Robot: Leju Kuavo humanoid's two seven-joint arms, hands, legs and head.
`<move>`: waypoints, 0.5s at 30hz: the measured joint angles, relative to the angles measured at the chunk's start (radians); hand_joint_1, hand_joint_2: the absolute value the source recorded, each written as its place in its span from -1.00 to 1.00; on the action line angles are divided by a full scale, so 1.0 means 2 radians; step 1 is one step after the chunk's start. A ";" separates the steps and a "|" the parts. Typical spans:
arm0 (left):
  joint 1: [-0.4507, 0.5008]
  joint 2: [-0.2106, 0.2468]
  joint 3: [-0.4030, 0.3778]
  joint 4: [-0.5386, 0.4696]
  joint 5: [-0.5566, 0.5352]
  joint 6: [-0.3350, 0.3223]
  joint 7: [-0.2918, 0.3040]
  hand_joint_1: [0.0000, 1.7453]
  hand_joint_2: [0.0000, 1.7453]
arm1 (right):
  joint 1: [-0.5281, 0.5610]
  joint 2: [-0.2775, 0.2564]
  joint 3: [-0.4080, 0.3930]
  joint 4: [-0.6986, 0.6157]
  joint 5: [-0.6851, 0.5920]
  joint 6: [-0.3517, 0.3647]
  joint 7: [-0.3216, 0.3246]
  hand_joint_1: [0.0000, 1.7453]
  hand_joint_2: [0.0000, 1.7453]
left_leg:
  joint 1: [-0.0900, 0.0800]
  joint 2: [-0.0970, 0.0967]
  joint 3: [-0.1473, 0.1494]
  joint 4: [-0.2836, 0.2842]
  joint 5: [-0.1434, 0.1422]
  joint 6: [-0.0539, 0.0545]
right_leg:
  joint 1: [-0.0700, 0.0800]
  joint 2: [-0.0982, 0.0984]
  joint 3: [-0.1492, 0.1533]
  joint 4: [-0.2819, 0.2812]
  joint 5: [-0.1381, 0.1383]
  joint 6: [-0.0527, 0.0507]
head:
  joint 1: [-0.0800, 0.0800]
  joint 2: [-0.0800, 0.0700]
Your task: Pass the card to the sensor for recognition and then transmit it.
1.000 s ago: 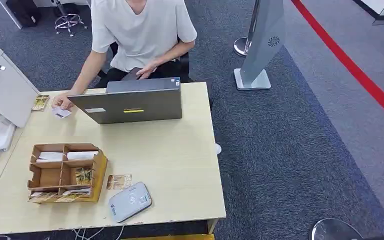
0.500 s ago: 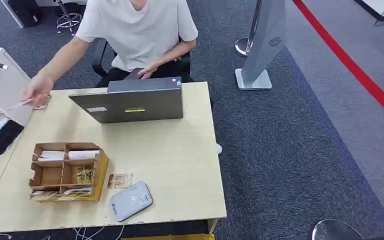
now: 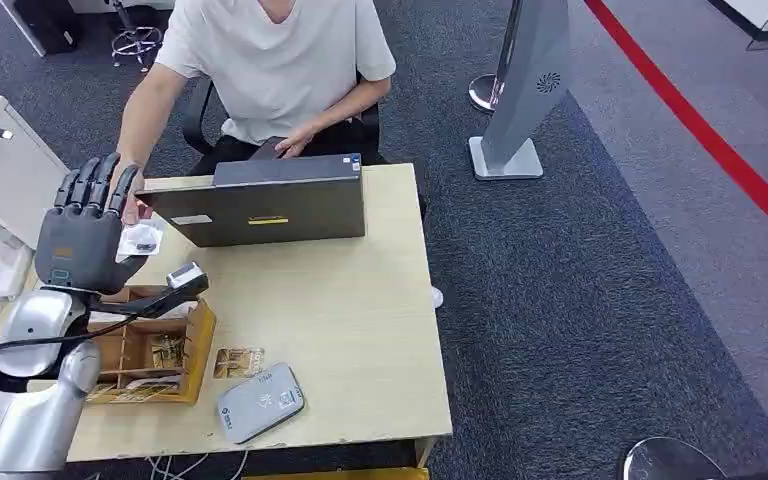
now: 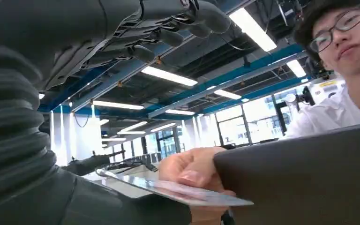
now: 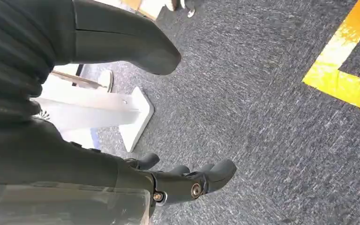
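My left hand [image 3: 85, 228] is raised over the table's far left, palm toward the person, fingers spread upward. A person's hand [image 3: 130, 205] holds a pale card [image 3: 141, 241] against my palm. In the left wrist view the card [image 4: 178, 190] lies across my thumb [image 4: 122, 208], pinched by the person's fingers [image 4: 192, 171], while my fingers [image 4: 168, 33] stay apart above it. The grey card sensor [image 3: 260, 402] lies near the table's front edge. My right hand [image 5: 187, 180] hangs over the carpet, holding nothing, fingers loosely apart from the thumb.
A cardboard organiser [image 3: 198, 340] with several cards stands left of the sensor, and a loose card [image 3: 238, 362] lies between them. An open laptop [image 3: 260, 205] sits at the far edge before the seated person [image 3: 275, 60]. A white box [image 3: 5, 170] stands at the left.
My left arm has risen into view beside the organiser. The person's hand swung back from the far left and brought the card to my palm.
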 joint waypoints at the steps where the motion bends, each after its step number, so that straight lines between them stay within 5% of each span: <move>1: 0.000 0.000 -0.003 -0.003 0.000 -0.001 0.000 -1.00 1.00 | 0.000 0.000 0.000 0.000 0.000 0.000 0.000 -1.00 1.00 | 0.000 0.000 0.000 0.000 0.000 0.000 | 0.000 0.000 0.000 0.000 0.000 0.000 | 0.000 0.000; 15: 0.019 -0.002 -0.025 -0.063 0.004 -0.039 0.014 -1.00 1.00 | 0.002 -0.001 -0.001 0.000 -0.003 -0.003 0.007 -1.00 1.00 | 0.000 0.000 0.000 0.000 0.000 0.000 | 0.000 0.000 0.000 0.000 0.000 0.000 | 0.000 0.000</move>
